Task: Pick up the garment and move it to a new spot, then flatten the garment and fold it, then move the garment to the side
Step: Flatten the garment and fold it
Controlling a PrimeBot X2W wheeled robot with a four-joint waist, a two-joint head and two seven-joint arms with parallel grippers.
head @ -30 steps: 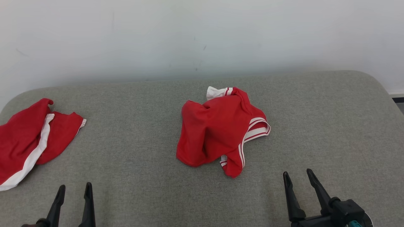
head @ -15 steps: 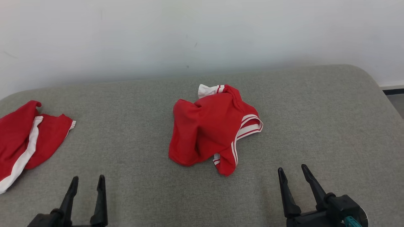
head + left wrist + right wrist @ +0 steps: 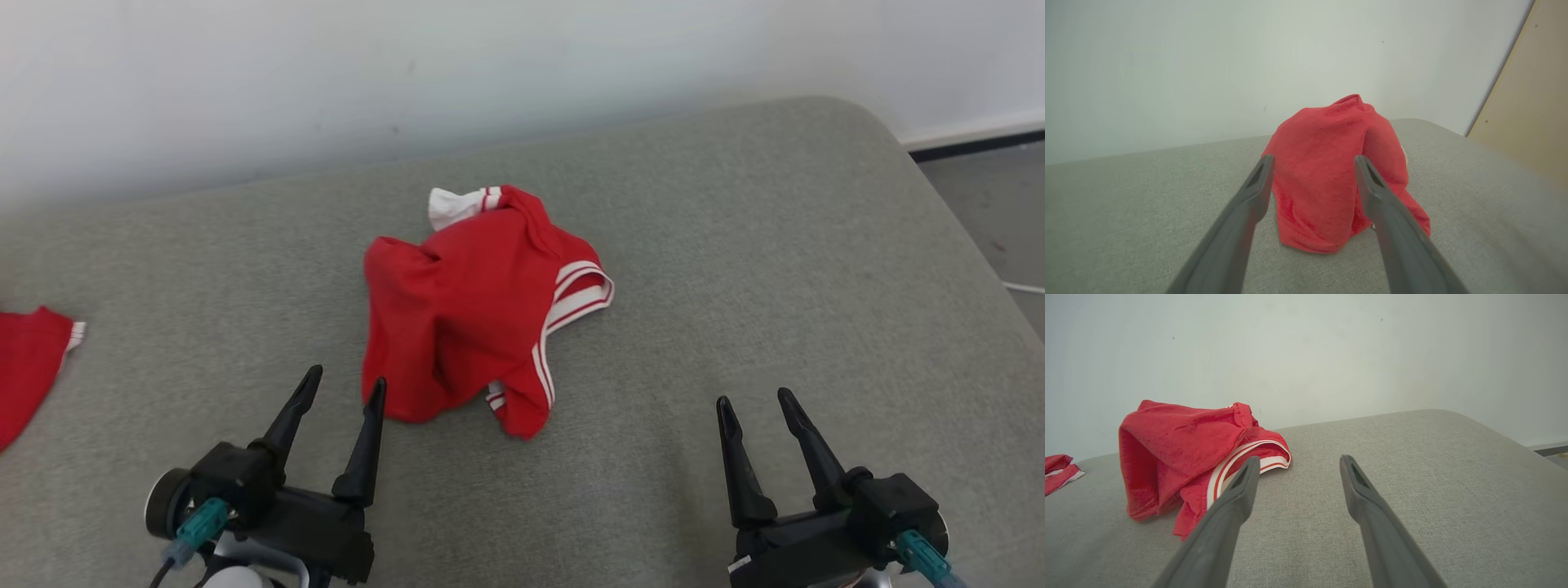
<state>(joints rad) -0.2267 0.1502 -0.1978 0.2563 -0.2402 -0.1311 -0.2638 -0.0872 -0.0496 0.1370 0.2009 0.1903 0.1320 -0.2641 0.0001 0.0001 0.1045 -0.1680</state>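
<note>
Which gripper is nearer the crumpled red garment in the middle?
Left. The left gripper is open at the near-left edge of the garment; the right gripper sits well off to its right.

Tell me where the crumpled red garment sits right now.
In the head view the crumpled red garment lies near the middle of the grey cushion, just ahead of the left gripper and forward-left of the right gripper.

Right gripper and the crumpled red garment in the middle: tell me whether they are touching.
Apart. The head view shows a strip of bare grey surface between the right gripper and the crumpled red garment.
</note>
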